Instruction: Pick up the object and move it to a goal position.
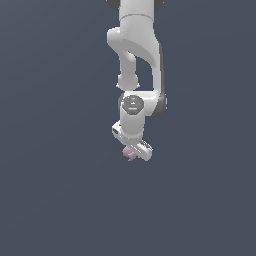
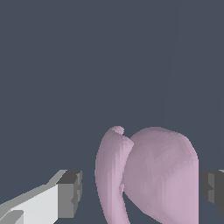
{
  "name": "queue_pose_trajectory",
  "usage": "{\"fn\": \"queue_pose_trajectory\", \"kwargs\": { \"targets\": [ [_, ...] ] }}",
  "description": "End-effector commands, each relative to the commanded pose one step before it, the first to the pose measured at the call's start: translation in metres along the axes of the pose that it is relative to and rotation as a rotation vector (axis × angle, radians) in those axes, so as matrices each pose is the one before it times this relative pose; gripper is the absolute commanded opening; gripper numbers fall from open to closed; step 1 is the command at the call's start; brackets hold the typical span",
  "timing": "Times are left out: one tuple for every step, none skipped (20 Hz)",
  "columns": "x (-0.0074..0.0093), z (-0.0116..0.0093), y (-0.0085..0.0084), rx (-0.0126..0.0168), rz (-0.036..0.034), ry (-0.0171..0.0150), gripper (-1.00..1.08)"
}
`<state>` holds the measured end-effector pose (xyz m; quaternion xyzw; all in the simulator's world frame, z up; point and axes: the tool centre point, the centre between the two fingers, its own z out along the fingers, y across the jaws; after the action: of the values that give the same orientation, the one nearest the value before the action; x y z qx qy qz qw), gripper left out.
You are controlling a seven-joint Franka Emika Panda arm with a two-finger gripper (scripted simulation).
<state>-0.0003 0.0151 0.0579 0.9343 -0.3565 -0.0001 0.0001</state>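
- The white Panda arm's end effector (image 1: 135,151) brackets a tiny pale pink-lilac lobed chunk (image 1: 129,152), which sits between its fingers.
- The wrist view shows the chunk (image 2: 151,175) near one dark pad (image 2: 213,188), with a gap at the other (image 2: 70,192); whether the grip is firm cannot be told.
- Judged unfinished: no goal marker appears in either view.

Robot arm (image 1: 136,55), white, jointed: 1.
Gripper (image 1: 136,150) at the arm's end: 1.
Gripper fingers with dark grey pads, as counted in the wrist view: 2, one (image 2: 65,194) on each side of the object, the other (image 2: 213,188) partly cut by the picture's edge.
Pale pink-lilac lobed object (image 2: 153,175): 1.
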Motion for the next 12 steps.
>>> {"fn": "queue_pose_trajectory", "kwargs": {
  "targets": [
    [-0.00027,0.01130,0.00011,0.00006,0.00098,0.00008,1.00],
    [-0.00002,0.00291,-0.00022,0.00000,0.00000,0.00000,1.00],
    [0.00038,0.00204,0.00006,0.00014,0.00068,0.00004,1.00],
    [0.00019,0.00136,-0.00027,0.00000,0.00000,0.00000,1.00],
    [0.00021,0.00068,-0.00023,0.00000,0.00000,0.00000,1.00],
    [0.00010,0.00018,-0.00010,0.00000,0.00000,0.00000,1.00],
    [0.00000,0.00000,0.00000,0.00000,0.00000,0.00000,-1.00],
    [0.00000,0.00000,0.00000,0.00000,0.00000,0.00000,-1.00],
    [0.00000,0.00000,0.00000,0.00000,0.00000,0.00000,-1.00],
    [0.00000,0.00000,0.00000,0.00000,0.00000,0.00000,-1.00],
    [0.00000,0.00000,0.00000,0.00000,0.00000,0.00000,-1.00],
    [0.00000,0.00000,0.00000,0.00000,0.00000,0.00000,-1.00]
  ]
}}
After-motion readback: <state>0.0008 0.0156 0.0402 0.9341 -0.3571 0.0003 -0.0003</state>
